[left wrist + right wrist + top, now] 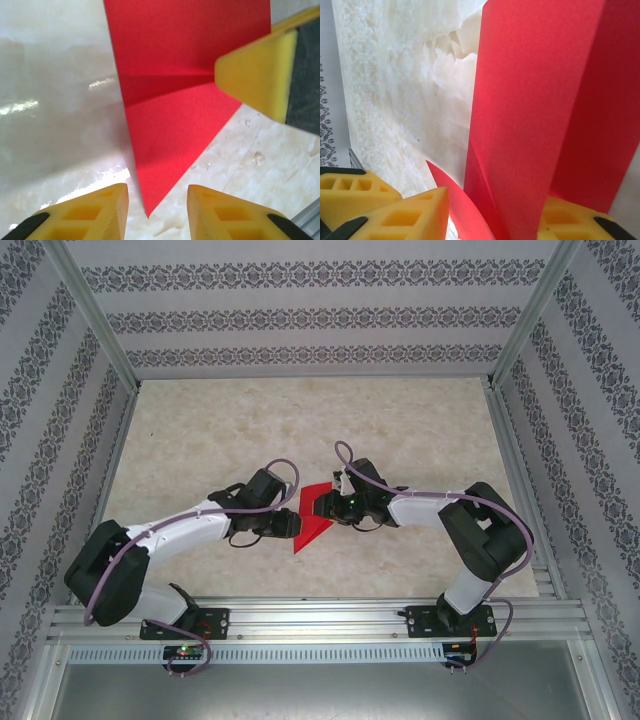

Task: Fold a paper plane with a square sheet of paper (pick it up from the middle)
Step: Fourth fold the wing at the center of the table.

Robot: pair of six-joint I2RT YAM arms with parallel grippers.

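The left fingers stand apart, and the sharp lower tip of the red paper lies in the gap between them, touching neither. In the left wrist view the paper lies on the pale marbled worktop. It widens away from that tip, and a crease runs across it toward the right side. At the end of that crease one of the right fingers rests on the paper.

In their own wrist view the right fingers sit on either side of the paper. A tall folded flap rises upright between them, and a curled red strip lies just beside the left-hand one. A clear gap shows between the two fingers, but whether they pinch the layers I cannot tell.

From above, the left arm and the right arm reach inward from their bases and meet at the paper. It sits near the middle of the worktop's near half, with its point aimed at the metal rail along the near edge. Patterned walls surround the worktop on three sides.
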